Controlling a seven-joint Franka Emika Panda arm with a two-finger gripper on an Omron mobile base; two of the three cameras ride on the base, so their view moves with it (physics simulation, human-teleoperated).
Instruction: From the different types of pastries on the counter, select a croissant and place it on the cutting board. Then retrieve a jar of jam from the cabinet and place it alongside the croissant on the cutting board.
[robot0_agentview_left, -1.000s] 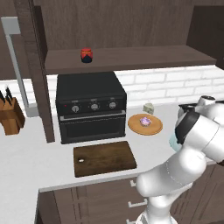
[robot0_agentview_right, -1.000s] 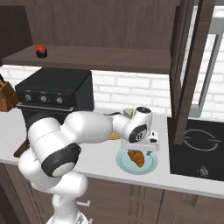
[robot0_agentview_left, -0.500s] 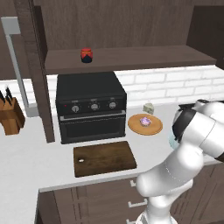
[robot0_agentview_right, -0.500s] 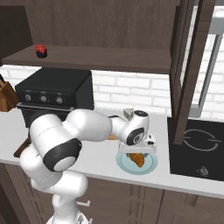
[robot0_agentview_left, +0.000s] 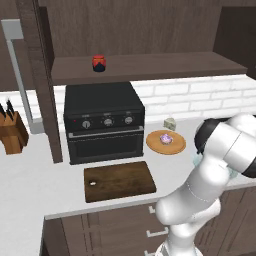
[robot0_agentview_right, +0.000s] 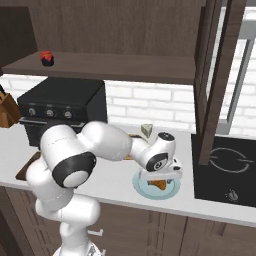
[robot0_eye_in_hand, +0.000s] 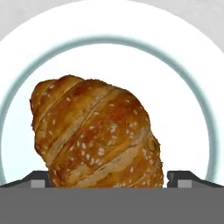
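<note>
One croissant (robot0_eye_in_hand: 98, 135) lies on the pale blue plate (robot0_eye_in_hand: 192, 87), directly under the gripper (robot0_eye_in_hand: 107, 177). Fingers (robot0_eye_in_hand: 39, 178) spread wide, one tip each side of the roll, nothing pinched yet. Likely light, flaky, easily crushed; best taken gently across the thick middle. Long axis runs diagonally, upper-left to lower-right in hand view.

From behind on the right, I see my gripper (robot0_agentview_right: 159, 181) low over the pale blue plate (robot0_agentview_right: 172, 189) on the counter (robot0_agentview_right: 120, 182), with the croissant (robot0_agentview_right: 156, 184) peeking out beneath it. The jar of jam (robot0_agentview_right: 46, 58) sits on the cabinet (robot0_agentview_right: 125, 65) shelf above the black oven (robot0_agentview_right: 62, 107).
</note>
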